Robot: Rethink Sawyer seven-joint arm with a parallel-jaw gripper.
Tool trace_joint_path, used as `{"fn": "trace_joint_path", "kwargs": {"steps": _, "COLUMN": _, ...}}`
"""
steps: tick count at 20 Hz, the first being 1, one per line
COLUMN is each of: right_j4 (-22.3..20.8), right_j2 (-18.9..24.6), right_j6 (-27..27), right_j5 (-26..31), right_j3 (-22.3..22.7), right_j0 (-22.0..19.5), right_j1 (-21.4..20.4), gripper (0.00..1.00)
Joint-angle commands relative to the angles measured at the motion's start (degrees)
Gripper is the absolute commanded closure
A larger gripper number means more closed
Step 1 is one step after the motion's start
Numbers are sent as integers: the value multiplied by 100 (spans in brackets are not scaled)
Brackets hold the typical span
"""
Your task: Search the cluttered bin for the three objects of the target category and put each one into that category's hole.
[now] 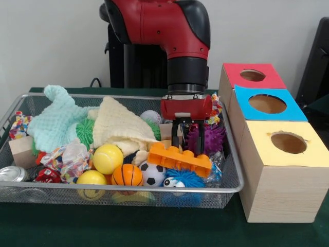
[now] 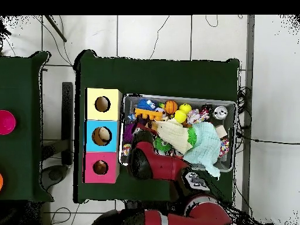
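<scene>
A wire bin [image 1: 234, 188] holds mixed toys. My gripper [image 1: 187, 140] reaches down into its right part, open, with its tips just behind an orange toy brick [image 1: 180, 158] and beside a purple spiky ball [image 1: 213, 138]. I cannot see anything held. Near the front lie two yellow balls [image 1: 107, 158], a small basketball [image 1: 127, 175], a soccer ball [image 1: 152, 174] and a blue fuzzy toy [image 1: 185, 180]. A white baseball [image 1: 150, 117] sits at the back. In the overhead view the arm [image 2: 153, 165] covers the gripper.
Right of the bin stand three boxes with round holes: red [image 1: 252, 75], blue [image 1: 267, 104] and yellow [image 1: 288, 142]. The blue hole [image 2: 102, 136] shows something pale inside. A mint cloth [image 1: 59, 121] and cream cloth [image 1: 121, 126] cover other items. A can [image 1: 13, 175] lies front left.
</scene>
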Motion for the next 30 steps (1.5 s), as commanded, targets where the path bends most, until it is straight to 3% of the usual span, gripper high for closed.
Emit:
{"fn": "trace_joint_path", "kwargs": {"steps": 1, "right_j4": 328, "right_j2": 319, "right_j6": 967, "right_j5": 718, "right_j3": -228, "right_j0": -269, "right_j1": -145, "gripper": 0}}
{"fn": "trace_joint_path", "kwargs": {"steps": 8, "right_j4": 470, "right_j2": 132, "right_j6": 780, "right_j5": 1050, "right_j3": -268, "right_j0": -122, "right_j1": -245, "gripper": 0}}
{"fn": "trace_joint_path", "kwargs": {"steps": 13, "right_j4": 772, "right_j2": 173, "right_j6": 850, "right_j5": 1749, "right_j3": -102, "right_j0": -98, "right_j1": -424, "gripper": 0}}
{"fn": "trace_joint_path", "kwargs": {"steps": 18, "right_j4": 971, "right_j2": 561, "right_j6": 1088, "right_j5": 2471, "right_j3": 281, "right_j0": -365, "right_j1": -655, "gripper": 0}}
{"fn": "trace_joint_path", "kwargs": {"steps": 30, "right_j4": 1449, "right_j2": 1115, "right_j6": 1397, "right_j5": 2981, "right_j3": 788, "right_j0": -662, "right_j1": -800, "gripper": 0}}
